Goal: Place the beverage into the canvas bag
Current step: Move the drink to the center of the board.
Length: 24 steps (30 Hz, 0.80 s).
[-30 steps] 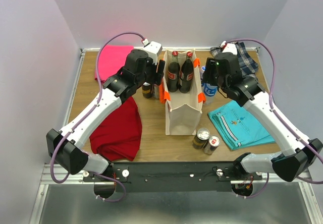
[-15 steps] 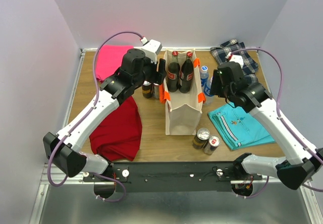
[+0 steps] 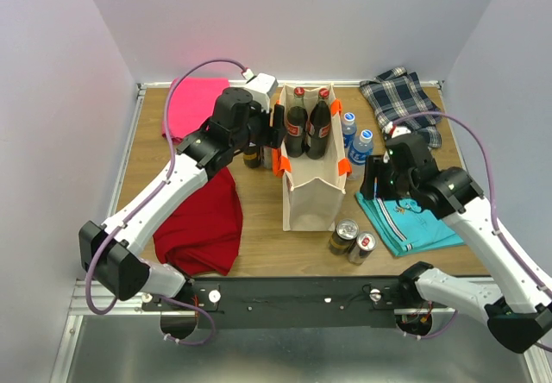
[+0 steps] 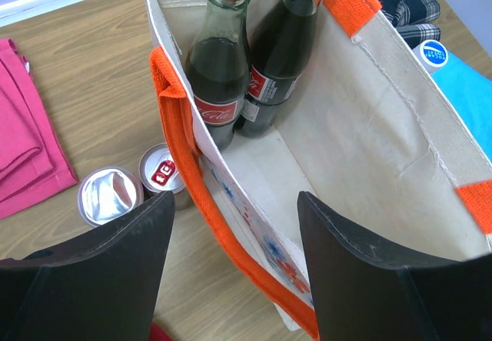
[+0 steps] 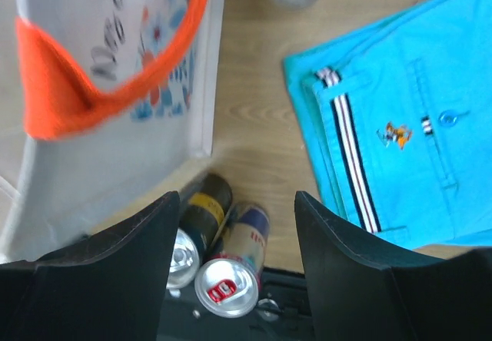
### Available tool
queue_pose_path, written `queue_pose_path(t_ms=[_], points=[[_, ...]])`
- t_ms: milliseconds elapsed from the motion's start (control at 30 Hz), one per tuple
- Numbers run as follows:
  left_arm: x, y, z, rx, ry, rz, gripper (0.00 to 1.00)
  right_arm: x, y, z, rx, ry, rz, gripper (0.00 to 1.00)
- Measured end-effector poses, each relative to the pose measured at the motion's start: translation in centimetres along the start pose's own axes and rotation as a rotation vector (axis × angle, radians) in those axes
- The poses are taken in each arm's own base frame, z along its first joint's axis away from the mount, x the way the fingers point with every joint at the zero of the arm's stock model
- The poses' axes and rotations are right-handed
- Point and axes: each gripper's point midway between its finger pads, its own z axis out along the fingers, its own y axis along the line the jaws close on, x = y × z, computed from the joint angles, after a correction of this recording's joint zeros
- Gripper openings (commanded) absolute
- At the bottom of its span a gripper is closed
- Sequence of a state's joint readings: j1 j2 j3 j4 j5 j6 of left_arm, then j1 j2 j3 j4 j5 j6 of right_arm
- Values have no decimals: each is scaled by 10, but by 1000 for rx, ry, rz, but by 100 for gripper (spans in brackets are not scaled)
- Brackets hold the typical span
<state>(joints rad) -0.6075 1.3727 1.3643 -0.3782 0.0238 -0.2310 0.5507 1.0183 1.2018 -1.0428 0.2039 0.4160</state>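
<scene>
The cream canvas bag with orange straps stands upright mid-table, and two cola bottles stand in its far end. My left gripper is open at the bag's left rim. Its fingers straddle the bag's left wall and orange strap without touching them. My right gripper is open and empty to the right of the bag. Below it a red-tabbed can and a dark can stand by the bag's front right corner.
Two more cans stand left of the bag. Two water bottles stand at its right, far end. Folded cloths lie around: pink, red, teal shorts and plaid.
My right arm has pulled back from the water bottles toward the near edge and now hangs over the two front cans. My left arm has barely shifted at the bag's rim.
</scene>
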Motion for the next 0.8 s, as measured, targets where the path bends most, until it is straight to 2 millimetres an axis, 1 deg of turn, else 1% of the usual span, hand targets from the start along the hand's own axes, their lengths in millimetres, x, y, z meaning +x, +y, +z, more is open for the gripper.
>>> queue_pose_path(t_ms=[33, 67, 133, 200, 367, 467, 600, 800], points=[[1, 0, 1, 0, 1, -3, 73, 4, 1, 1, -10, 8, -3, 70], [2, 0, 4, -2, 6, -7, 73, 15, 1, 2, -27, 30, -12, 70], [4, 1, 7, -3, 13, -11, 73, 28, 3, 1, -71, 45, -20, 72], [6, 1, 9, -4, 18, -14, 73, 36, 5, -2, -106, 50, -26, 72], [8, 1, 11, -5, 24, -21, 73, 35, 19, -10, -199, 29, -26, 73], [9, 1, 12, -5, 25, -25, 73, 38, 25, -6, -231, 35, -23, 73], [8, 1, 12, -5, 23, -26, 73, 47, 30, 1, -255, 74, -18, 73], [9, 1, 12, -6, 23, -26, 73, 50, 39, 4, -292, 98, 4, 73]])
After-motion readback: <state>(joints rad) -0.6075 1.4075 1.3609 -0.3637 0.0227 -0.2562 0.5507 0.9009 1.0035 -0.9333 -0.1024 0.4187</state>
